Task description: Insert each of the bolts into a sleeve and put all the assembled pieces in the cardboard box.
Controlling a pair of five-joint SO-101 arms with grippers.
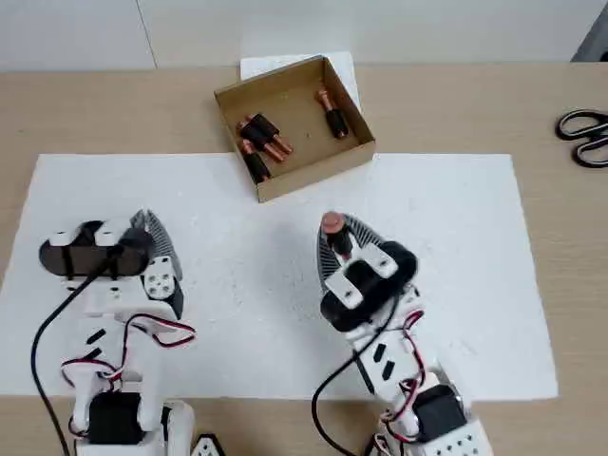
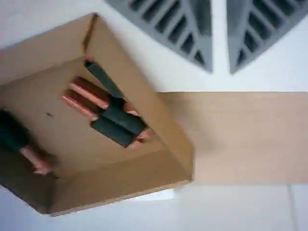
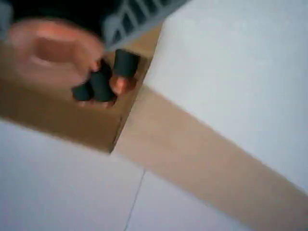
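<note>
On the robot's side of the cardboard box (image 1: 318,169), the left gripper (image 2: 220,67) hangs empty, its fingers a little apart. Closer to the box, the right gripper (image 1: 338,239) is clamped on an assembled piece (image 1: 332,224), whose long axis seems to point boxward, copper head first. The box lies ahead, slightly left of this nearer arm. Inside it rest other assembled pieces (image 1: 263,136).

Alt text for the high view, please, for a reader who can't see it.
The right gripper holds a sleeved copper bolt above the white sheet, short of the cardboard box, which holds several assembled pieces. The left gripper hangs open and empty; scissors lie at the edge of the table.
</note>
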